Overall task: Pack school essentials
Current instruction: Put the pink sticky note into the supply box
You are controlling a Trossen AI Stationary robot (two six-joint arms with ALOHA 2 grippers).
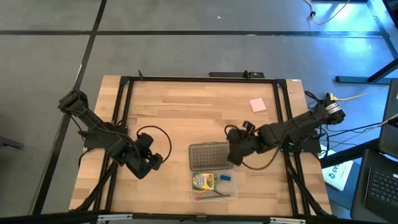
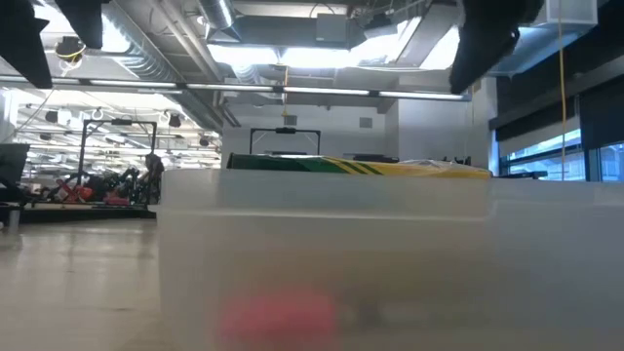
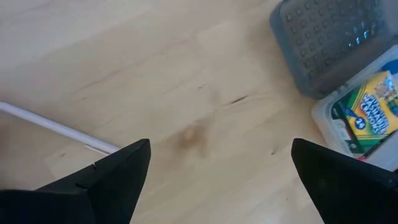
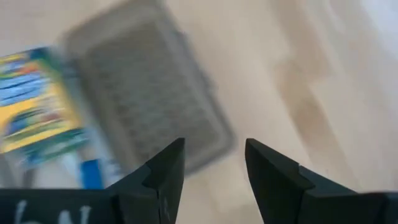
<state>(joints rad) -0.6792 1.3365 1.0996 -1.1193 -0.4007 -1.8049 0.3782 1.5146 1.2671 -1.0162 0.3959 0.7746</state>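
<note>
A clear plastic case [image 1: 214, 185] sits near the table's front edge. In it lie a green-yellow crayon box [image 1: 203, 181], a small blue eraser [image 1: 225, 177] and pencils [image 1: 214, 196]. Its grey dotted lid [image 1: 208, 156] lies flat on the far side of the case. A pink square pad [image 1: 257, 104] lies flat at the far right. My left gripper [image 1: 152, 163] hangs open over bare wood left of the lid, nothing between its fingers [image 3: 221, 149]. My right gripper [image 1: 234, 157] hovers by the lid's right end, open with an empty gap [image 4: 214, 146].
A black frame [image 1: 124, 99] runs round the table's edges. A thin pale stick [image 3: 56, 127] lies on the wood by my left gripper. The low view looks through the case's wall [image 2: 322, 263] at close range. Bare wood lies across the far half.
</note>
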